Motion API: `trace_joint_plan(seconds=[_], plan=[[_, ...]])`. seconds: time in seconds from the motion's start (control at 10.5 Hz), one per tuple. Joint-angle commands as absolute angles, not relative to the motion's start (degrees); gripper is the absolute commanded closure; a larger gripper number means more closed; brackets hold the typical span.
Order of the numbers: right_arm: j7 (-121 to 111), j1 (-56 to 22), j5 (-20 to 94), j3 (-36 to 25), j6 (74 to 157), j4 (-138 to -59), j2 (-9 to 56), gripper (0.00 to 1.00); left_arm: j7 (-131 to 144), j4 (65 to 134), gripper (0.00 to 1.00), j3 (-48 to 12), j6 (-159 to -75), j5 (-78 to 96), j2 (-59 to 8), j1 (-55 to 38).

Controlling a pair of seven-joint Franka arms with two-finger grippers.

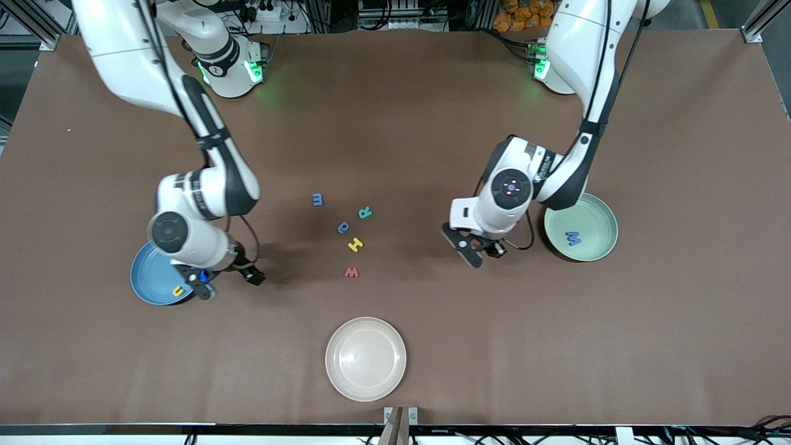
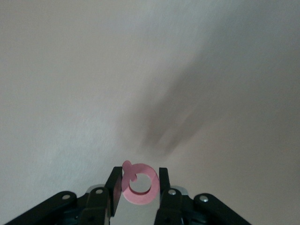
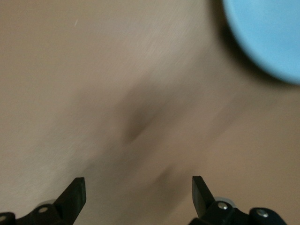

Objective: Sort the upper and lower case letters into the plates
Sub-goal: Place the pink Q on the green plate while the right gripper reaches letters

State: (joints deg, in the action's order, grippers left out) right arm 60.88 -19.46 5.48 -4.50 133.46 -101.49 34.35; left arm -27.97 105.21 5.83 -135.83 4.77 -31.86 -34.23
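Note:
My left gripper (image 1: 487, 248) (image 2: 138, 176) is shut on a pink-red letter Q (image 2: 138, 198), over bare table between the loose letters and the mint green plate (image 1: 602, 213). A blue W (image 1: 573, 238) lies in that plate. My right gripper (image 1: 230, 283) (image 3: 138, 186) hangs open and empty beside the sky blue plate (image 1: 145, 278) (image 3: 267, 37), which holds a yellow u (image 1: 178, 290). On the table's middle lie a blue m (image 1: 317, 199), teal R (image 1: 365, 212), blue a (image 1: 343, 227), yellow H (image 1: 355, 245) and red w (image 1: 351, 272).
A cream-white plate (image 1: 366, 358) sits nearest the front camera, below the loose letters. The brown table top stretches wide around all three plates.

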Motion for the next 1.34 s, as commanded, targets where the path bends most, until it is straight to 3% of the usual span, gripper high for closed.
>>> trace_joint_plan(seconds=[0.0, 0.48, 0.67, 0.96, 1.05, 1.15, 1.24], plan=[[70.9, -24.0, 6.1, -4.9, 138.1, -101.1, 37.4, 0.00, -35.1, 112.9, 0.80, 5.8, -137.0, 5.8, -24.7, -30.4], [71.9, -31.9, 10.8, -4.7, 138.2, -101.2, 37.2, 0.00, -43.5, 123.6, 0.80, 7.4, -139.1, 8.2, -20.0, -24.6], [71.9, -35.0, 10.8, -4.7, 138.3, -102.2, 36.7, 0.00, -53.0, 125.5, 0.80, 11.2, -139.0, 12.4, -19.2, -24.2], [71.1, -38.4, 10.5, -4.8, 143.8, -111.9, 32.2, 0.00, -53.8, 128.8, 0.80, 12.3, -139.0, 13.9, -17.5, -23.9], [71.0, -38.8, 10.5, -4.8, 144.1, -113.4, 31.1, 0.00, -53.9, 129.3, 0.73, 12.7, -139.0, 14.2, -17.5, -23.9], [71.0, -39.2, 10.5, -4.8, 144.1, -113.6, 30.8, 0.00, -53.8, 129.3, 0.01, 12.9, -139.0, 16.0, -17.7, -23.9], [71.1, -39.5, 10.5, -4.8, 143.9, -113.6, 30.6, 0.00, -53.8, 129.3, 0.00, 12.9, -138.6, 18.5, -17.9, -24.0]])
